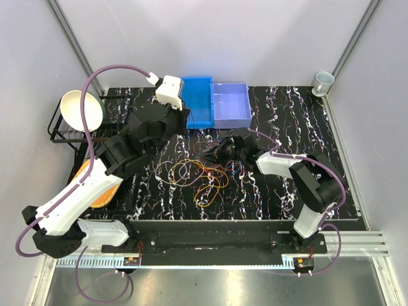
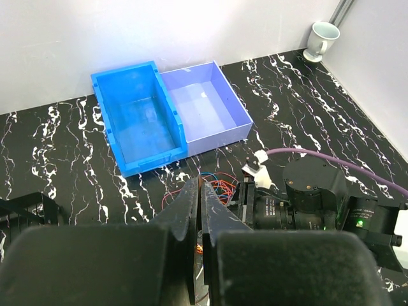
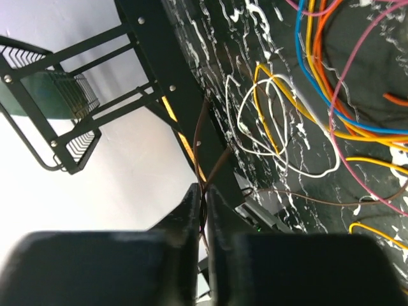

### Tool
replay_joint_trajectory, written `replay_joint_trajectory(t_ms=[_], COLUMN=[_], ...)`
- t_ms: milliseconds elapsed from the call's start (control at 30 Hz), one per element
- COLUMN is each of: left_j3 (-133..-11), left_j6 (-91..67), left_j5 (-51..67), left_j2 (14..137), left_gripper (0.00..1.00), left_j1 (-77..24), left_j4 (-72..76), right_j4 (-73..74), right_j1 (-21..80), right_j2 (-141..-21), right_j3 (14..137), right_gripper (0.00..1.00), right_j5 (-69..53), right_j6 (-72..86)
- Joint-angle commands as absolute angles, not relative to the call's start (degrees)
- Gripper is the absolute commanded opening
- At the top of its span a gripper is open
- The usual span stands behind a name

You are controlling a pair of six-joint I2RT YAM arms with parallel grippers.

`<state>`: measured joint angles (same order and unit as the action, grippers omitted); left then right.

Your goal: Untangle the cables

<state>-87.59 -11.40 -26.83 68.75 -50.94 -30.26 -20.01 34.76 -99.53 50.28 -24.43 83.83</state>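
Note:
The cables point(image 1: 201, 175) lie in a loose tangle of mostly orange loops on the black marbled table, between the two arms. My right gripper point(image 1: 218, 152) is low at the tangle's upper right edge. In the right wrist view it point(image 3: 204, 191) is shut on a thin brown cable point(image 3: 203, 134), which rises out from between the fingers. White, yellow, blue and pink loops point(image 3: 299, 115) lie beyond. My left gripper point(image 1: 183, 122) is raised above the table; its fingers point(image 2: 201, 185) are pressed together high above the red and blue loops point(image 2: 220, 187). A thin wire is pinched between these fingers.
A blue bin point(image 1: 197, 101) and a lavender bin point(image 1: 231, 104) stand side by side at the back. A white mug point(image 1: 323, 81) sits in the back right corner. A black wire rack point(image 1: 64, 131) holding a white bowl point(image 1: 80, 109) stands at the left.

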Motion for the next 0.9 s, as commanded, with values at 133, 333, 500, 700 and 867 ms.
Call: replay_joint_trajectory(t_ms=[133, 333, 500, 700, 867], left_j3=[-89.5, -88.2, -82.5, -74.7, -75.0], left_j6=[-10.8, -11.8, -12.9, -14.6, -16.1], left_j5=[-27.0, -26.6, -23.4, -24.8, -26.4], left_j2=[69.6, 68.5, 66.7, 67.6, 69.4], left_gripper=[0.58, 0.99, 0.99, 0.99, 0.99], left_j1=[-50.9, -44.2, -39.5, -36.8, -35.1], left_j4=[-32.2, -38.2, -35.6, -30.5, -31.5], right_j4=[-12.2, 6.0, 8.4, 11.4, 13.7], right_j1=[33.3, 30.2, 27.9, 26.7, 25.6], right_j2=[-93.6, -84.1, -82.2, -83.7, -85.5], right_j3=[60.1, 76.1, 83.5, 91.9, 98.2], right_gripper=[0.0, 0.0, 0.0, 0.0, 0.0], right_j5=[-24.3, -13.2, -11.3, -11.3, -9.7], right_j6=[76.2, 56.6, 49.3, 42.0, 36.6])
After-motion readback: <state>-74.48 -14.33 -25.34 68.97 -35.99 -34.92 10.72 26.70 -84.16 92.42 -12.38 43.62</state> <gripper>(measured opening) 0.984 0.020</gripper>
